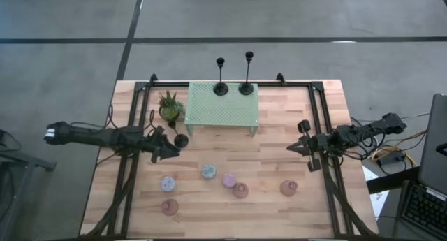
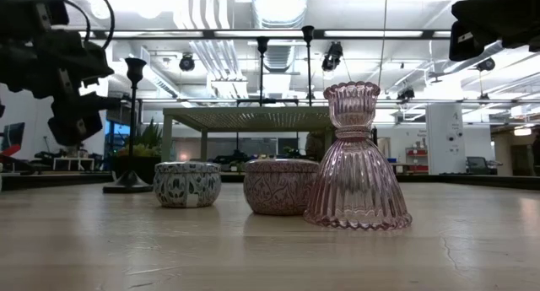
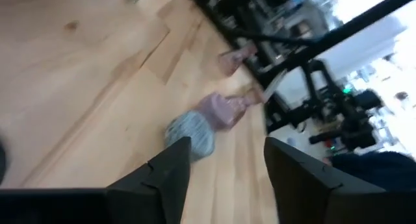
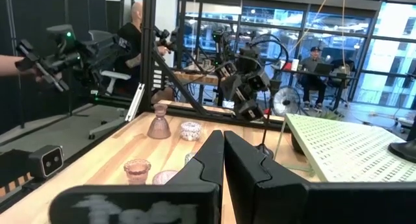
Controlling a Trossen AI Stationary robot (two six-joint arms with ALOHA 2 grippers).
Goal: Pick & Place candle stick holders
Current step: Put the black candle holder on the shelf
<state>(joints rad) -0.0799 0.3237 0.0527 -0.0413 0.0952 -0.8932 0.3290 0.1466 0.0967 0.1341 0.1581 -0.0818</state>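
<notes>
The left hand (image 1: 173,151) is hovering with fingers parted, empty, just beside the third black candlestick (image 1: 181,140) standing on the tabletop (image 1: 279,164) near the mint shelf (image 1: 222,112). It should be centring on the stem before closing. The right hand (image 1: 293,147) is waiting, clenched.

You've got a light wood worktop (image 1: 279,150) with a mint-green perforated shelf (image 1: 222,105) and two black candlesticks (image 1: 221,77) on it. The nearest holder (image 2: 357,160) is ribbed clear pink glass, beside a pink patterned cup (image 2: 280,186) and a white one with blue print (image 2: 186,184). The plant (image 1: 170,103) is green.
</notes>
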